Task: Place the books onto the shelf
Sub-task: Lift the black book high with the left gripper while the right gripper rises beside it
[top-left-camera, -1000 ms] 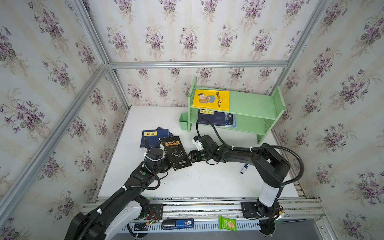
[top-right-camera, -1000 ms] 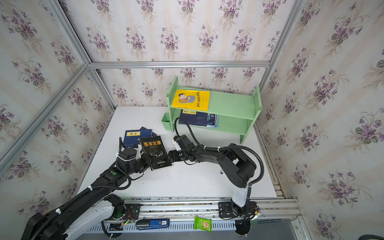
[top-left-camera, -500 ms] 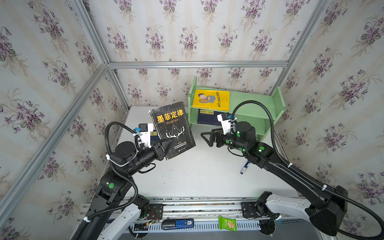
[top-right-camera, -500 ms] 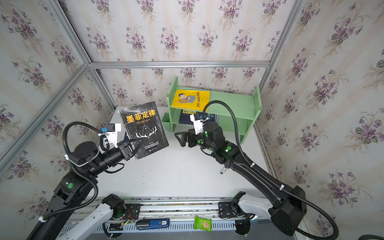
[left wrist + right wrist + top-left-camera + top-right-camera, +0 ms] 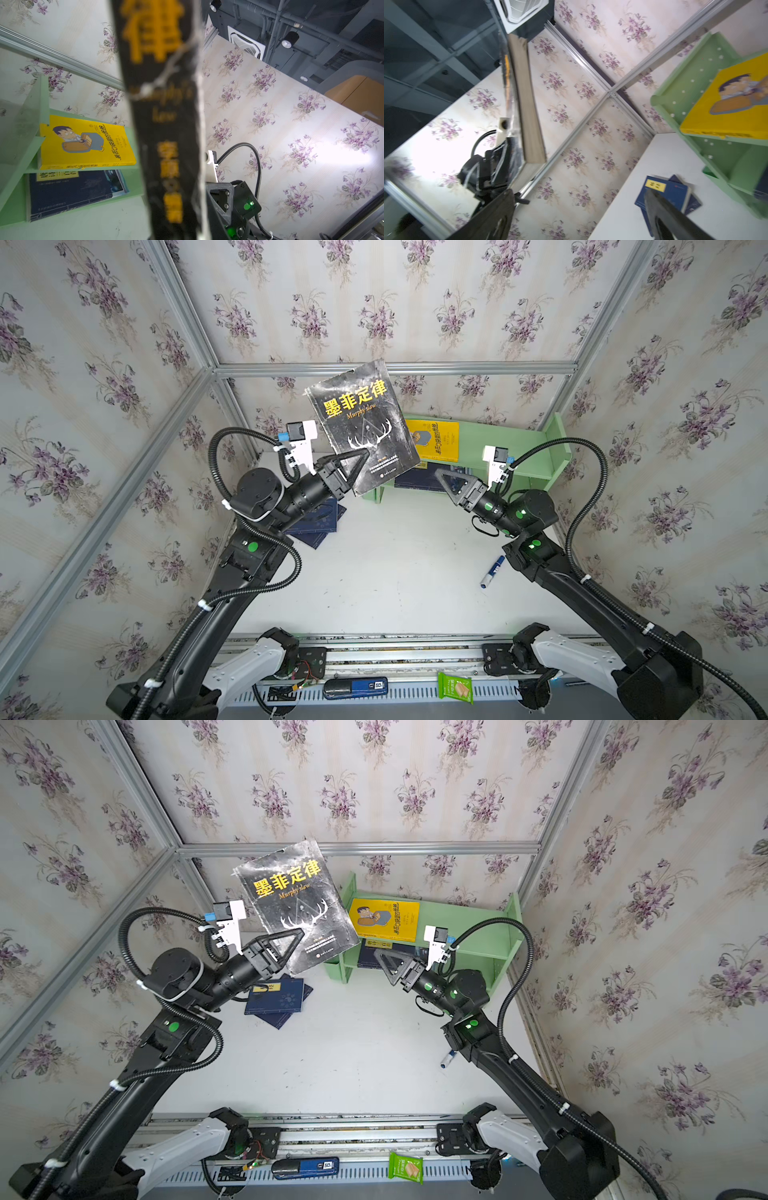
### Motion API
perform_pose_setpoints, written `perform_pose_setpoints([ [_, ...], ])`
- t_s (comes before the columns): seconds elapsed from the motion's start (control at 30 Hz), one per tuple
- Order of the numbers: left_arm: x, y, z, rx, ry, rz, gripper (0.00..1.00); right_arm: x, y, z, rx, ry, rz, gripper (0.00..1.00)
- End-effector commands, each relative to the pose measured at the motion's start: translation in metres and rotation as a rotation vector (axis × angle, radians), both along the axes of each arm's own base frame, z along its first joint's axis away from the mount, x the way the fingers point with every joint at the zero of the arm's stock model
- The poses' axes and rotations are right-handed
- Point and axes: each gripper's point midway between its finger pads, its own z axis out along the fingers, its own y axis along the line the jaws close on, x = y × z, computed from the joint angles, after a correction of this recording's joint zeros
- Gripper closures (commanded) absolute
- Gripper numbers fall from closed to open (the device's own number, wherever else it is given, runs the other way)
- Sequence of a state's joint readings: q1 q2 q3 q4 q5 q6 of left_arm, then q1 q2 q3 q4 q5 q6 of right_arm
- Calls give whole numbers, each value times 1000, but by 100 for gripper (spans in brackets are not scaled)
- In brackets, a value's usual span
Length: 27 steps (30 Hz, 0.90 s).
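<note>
Left gripper (image 5: 362,455) is clamped on the lower edge of the black book (image 5: 361,423) and holds it high off the table (image 5: 395,572), cover to the camera. Its long axis is near upright, with the top tipped away from the shelf (image 5: 519,443). In both top views the shelf lies to the book's right and lower, so the placement looks like a drop-and-lay-over toward that side. Right gripper (image 5: 441,477) has its jaws spread wide and empty. It hovers just in front of the lower tier, nearer the shelf than the left one. Yellow book (image 5: 436,439) lies flat on the top tier and a dark book (image 5: 419,479) on the lower. Navy books (image 5: 320,522) lie on the table under the left arm. A second ago both grippers were down at the table on the black book. Since then the left has lifted it and the right has let go and backed off.
</note>
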State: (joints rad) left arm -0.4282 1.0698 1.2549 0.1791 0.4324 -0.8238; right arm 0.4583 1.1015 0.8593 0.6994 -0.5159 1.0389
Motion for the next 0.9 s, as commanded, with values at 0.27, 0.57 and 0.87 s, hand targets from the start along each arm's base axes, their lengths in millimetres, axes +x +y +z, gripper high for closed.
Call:
perform_pose_setpoints([
  [0.27,20,-25,50,-235,-103,-94,85,-20,7,67,187,-179,119,0],
  [0.57,35,-49,45,-276,-56,-122,86,-2,26,77,222,-155,143,6],
  [0.87,36,-61,42,-306,-41,-139,85,20,29,73,215,-113,87,31],
])
